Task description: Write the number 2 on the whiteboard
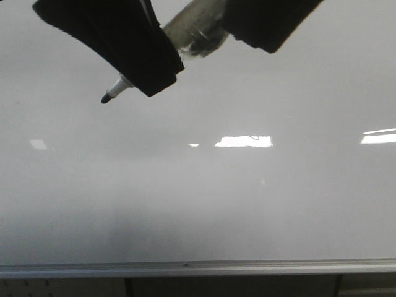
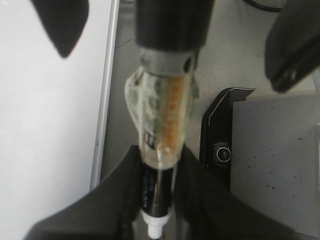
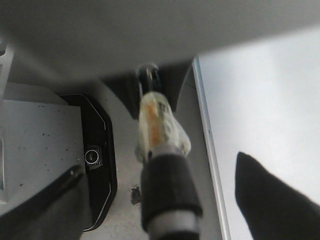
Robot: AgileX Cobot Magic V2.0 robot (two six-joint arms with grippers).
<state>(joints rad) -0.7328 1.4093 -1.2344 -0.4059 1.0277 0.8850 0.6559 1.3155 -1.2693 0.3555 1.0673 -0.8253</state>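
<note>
Front view: marker (image 1: 117, 90) slanting tip-down-left over blank whiteboard (image 1: 198, 204), left fingers (image 1: 145, 59) clamping it; right fingers' state unclear.

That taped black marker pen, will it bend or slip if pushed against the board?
Probably stiff: the black marker pen wrapped in clear tape runs straight. Slipping seems unlikely, since the left gripper clamps it near the tip. Its round barrel would likely roll if released.

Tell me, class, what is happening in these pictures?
A robot's left gripper holds a marker over the whiteboard, tip uncapped and pointing down-left. The right gripper is at the marker's back end; whether it grips there is unclear. No stroke shows on the board: the number 2 is not yet written.
</note>
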